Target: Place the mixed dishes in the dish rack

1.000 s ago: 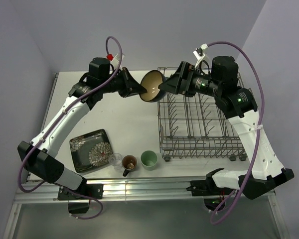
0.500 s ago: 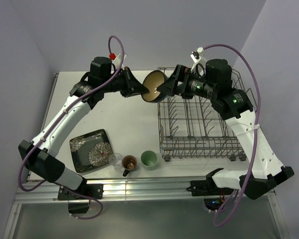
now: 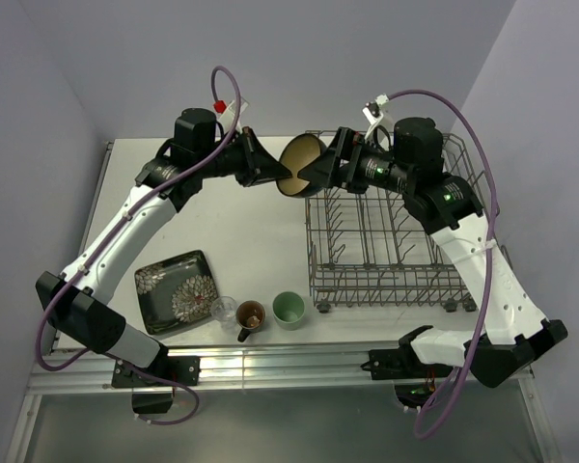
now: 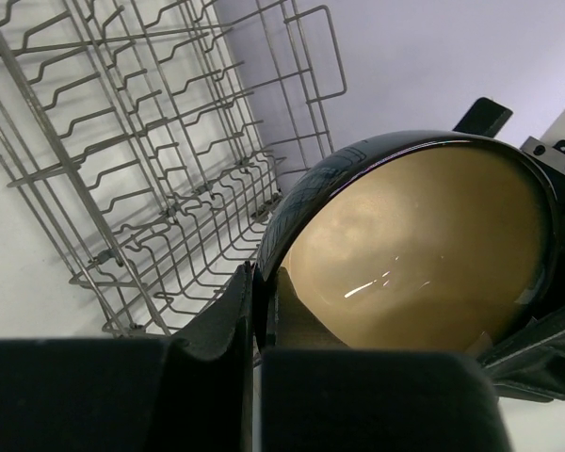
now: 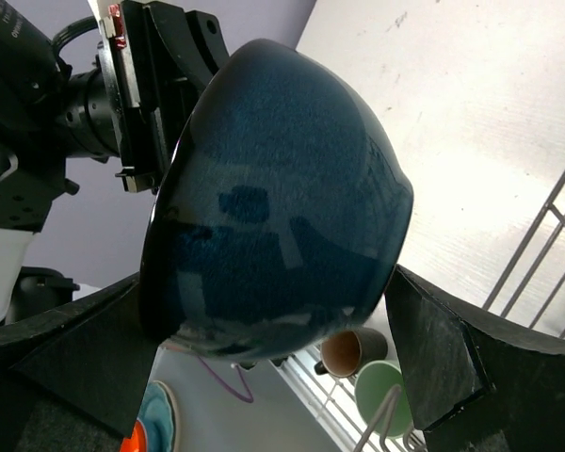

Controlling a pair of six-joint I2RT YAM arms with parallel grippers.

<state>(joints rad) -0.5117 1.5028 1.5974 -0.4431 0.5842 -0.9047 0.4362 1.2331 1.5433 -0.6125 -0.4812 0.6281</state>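
The dark bowl with a tan inside (image 3: pixel 299 166) hangs tilted in the air at the dish rack's (image 3: pixel 396 241) far left corner. My left gripper (image 3: pixel 276 176) is shut on its lower rim; in the left wrist view the fingers (image 4: pixel 235 311) pinch the rim of the bowl (image 4: pixel 424 254). My right gripper (image 3: pixel 320 172) is open, with its fingers (image 5: pixel 443 348) on either side of the bowl's dark outside (image 5: pixel 273 207). The square floral plate (image 3: pixel 177 289), clear glass (image 3: pixel 223 309), brown mug (image 3: pixel 250 315) and green cup (image 3: pixel 289 310) sit on the table near the front edge.
The wire rack (image 4: pixel 151 141) fills the table's right half, with upright tines and no dishes seen in it. The mug (image 5: pixel 353 350) and green cup (image 5: pixel 381 395) show below the bowl in the right wrist view. A metal rail runs along the table's near edge.
My right gripper has moved slightly left and down, still open around the bowl. My left gripper has held the bowl nearly still, a little higher.
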